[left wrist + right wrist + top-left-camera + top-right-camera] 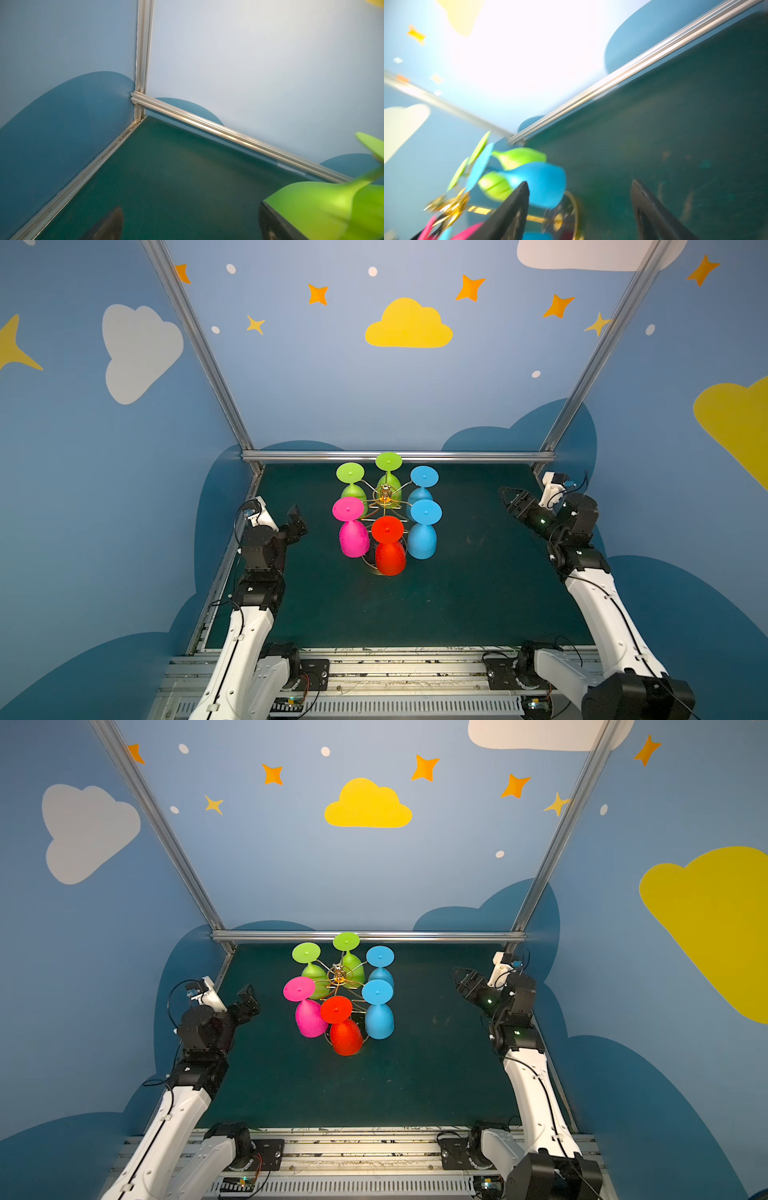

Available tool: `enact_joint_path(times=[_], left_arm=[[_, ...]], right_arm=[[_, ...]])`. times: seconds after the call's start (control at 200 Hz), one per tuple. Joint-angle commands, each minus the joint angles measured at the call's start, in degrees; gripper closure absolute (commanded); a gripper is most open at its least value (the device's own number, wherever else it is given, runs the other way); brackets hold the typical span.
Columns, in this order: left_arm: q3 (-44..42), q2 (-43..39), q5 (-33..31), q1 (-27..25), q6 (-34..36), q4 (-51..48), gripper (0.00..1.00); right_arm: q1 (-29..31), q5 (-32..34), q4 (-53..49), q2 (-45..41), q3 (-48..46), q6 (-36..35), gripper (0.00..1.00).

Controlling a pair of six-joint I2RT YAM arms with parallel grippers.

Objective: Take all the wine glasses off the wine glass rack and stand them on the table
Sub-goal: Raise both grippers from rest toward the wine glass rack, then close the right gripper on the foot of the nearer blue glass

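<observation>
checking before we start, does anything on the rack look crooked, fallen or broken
Nothing stands out: the wine glass rack stands upright on the table, and all six glasses hang from it bowl-down, none fallen.

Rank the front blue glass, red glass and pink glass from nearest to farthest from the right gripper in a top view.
From the right gripper:
1. Front blue glass, front right.
2. Red glass, front middle.
3. Pink glass, front left.

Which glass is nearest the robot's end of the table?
The red wine glass, the only red one, hanging upside down between the pink glass and the nearer blue glass.
</observation>
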Motion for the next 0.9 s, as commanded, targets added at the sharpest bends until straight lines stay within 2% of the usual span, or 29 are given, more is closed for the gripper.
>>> enact_joint_path(times=[0.0,0.16,0.42,0.646,0.896], left_arm=[[3.2,-1.9,5.9,0.2,-0.9,-5.3,0.00],[6.2,-4.4,9.9,0.2,-5.2,-12.1,0.00],[4.0,-13.2,11.9,0.3,-13.6,-16.8,0.00],[2.8,-17.7,12.0,0.3,-16.0,-17.2,0.00],[5.6,-12.5,15.5,0.2,-13.5,-15.0,0.00]], right_arm=[[2.7,-9.9,-2.9,-2.3,2.6,2.3,0.25],[7.0,-16.1,-2.7,-3.0,3.0,6.2,0.26],[14.1,-22.4,-9.7,0.4,8.8,7.3,0.29],[19.6,-20.5,-9.7,2.9,9.5,10.1,0.35],[24.4,-14.3,-7.4,3.5,6.9,12.4,0.41]])
